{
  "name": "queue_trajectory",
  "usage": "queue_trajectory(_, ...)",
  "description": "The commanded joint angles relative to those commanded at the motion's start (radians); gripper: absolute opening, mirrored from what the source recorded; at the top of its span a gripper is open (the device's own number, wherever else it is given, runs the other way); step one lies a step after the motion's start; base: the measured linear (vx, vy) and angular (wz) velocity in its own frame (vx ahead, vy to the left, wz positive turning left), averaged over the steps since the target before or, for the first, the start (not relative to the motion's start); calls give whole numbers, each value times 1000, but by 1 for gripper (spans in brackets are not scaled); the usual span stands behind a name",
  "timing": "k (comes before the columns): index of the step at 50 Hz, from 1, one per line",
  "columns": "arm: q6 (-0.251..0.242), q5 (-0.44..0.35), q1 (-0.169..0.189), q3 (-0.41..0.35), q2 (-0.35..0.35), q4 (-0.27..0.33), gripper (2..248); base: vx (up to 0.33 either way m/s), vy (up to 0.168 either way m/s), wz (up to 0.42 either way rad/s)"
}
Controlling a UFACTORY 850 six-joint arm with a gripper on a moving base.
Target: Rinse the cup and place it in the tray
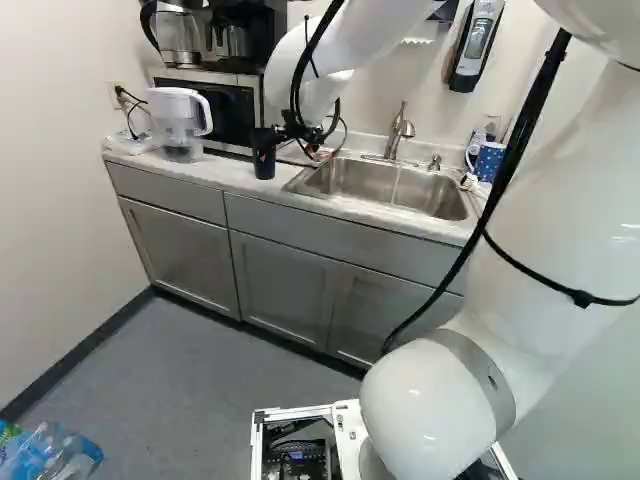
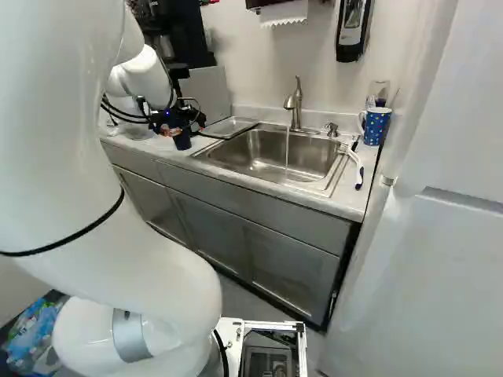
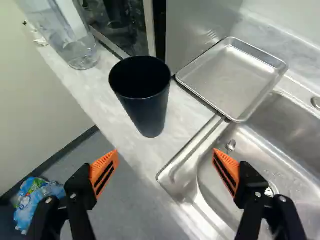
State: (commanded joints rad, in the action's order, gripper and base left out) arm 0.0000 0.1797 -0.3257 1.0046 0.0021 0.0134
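Note:
Over the counter left of the sink, my gripper (image 2: 171, 121) is at the dark cup (image 2: 182, 140). In the wrist view, the fingers of the gripper (image 3: 165, 156) stand wide open with nothing between them; the cup (image 3: 146, 110) is upright on the counter ahead of them, its mouth up. A shallow metal tray (image 3: 231, 76) lies beyond the sink's near corner, beside the cup and apart from it. The steel sink (image 1: 385, 188) has its faucet (image 2: 294, 102) at the back, and a thin stream of water runs down into it.
A clear pitcher (image 1: 180, 125) and a microwave (image 1: 228, 108) stand on the counter beyond the cup. Right of the sink are a blue dotted mug (image 2: 376, 126) and a white-handled brush (image 2: 356, 165). A soap dispenser (image 1: 475, 45) hangs on the wall; a door (image 2: 440, 220) is at the right.

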Motion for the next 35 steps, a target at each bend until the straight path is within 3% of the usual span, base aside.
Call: queue_trajectory(35,0,-192,-35,-3,-76,0,247,0,0,0)
